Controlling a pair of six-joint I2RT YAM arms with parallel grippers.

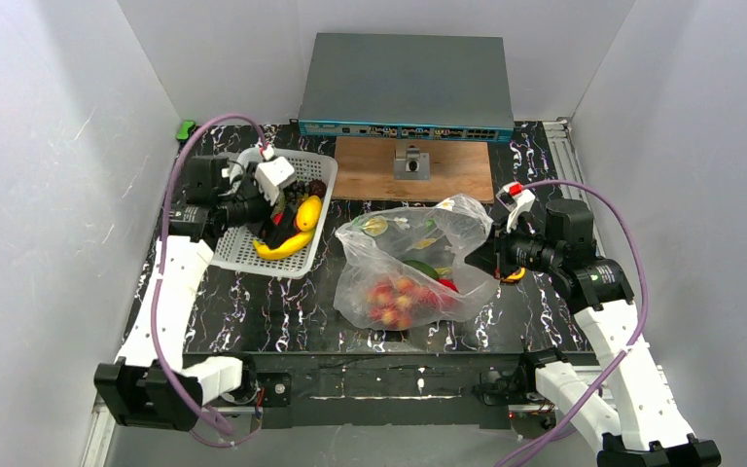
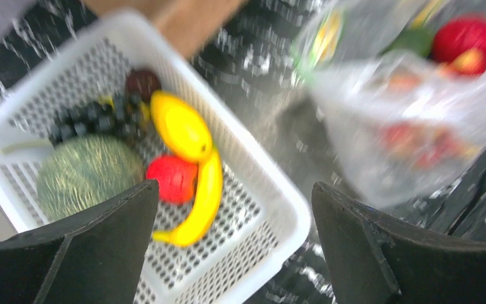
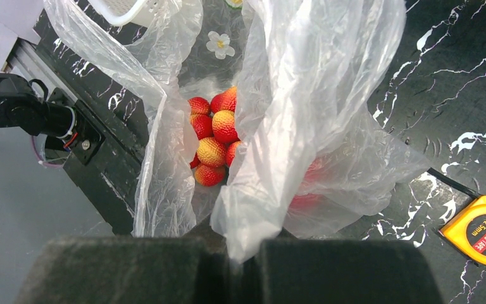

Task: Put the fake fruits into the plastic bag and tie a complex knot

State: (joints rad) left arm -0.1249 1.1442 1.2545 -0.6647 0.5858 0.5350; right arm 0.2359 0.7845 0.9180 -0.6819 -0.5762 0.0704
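The clear plastic bag (image 1: 418, 258) lies mid-table with a red-orange cluster of balls (image 1: 396, 295) (image 3: 214, 136), a green piece (image 1: 420, 268) and a red piece (image 1: 447, 285) inside. My right gripper (image 1: 481, 261) (image 3: 237, 256) is shut on the bag's (image 3: 304, 120) right edge and holds it up. My left gripper (image 1: 277, 216) (image 2: 234, 209) is open and empty above the white basket (image 1: 253, 255) (image 2: 278, 209). The basket holds a banana (image 2: 202, 196), a yellow fruit (image 2: 180, 126), a red fruit (image 2: 172, 178), a dark grape bunch (image 2: 92, 119) and a green melon (image 2: 85, 174).
A yellow tape measure (image 3: 484, 231) lies on the table by the bag's right side. A wooden board (image 1: 413, 167) and a grey network switch (image 1: 404, 88) stand at the back. White walls close in both sides.
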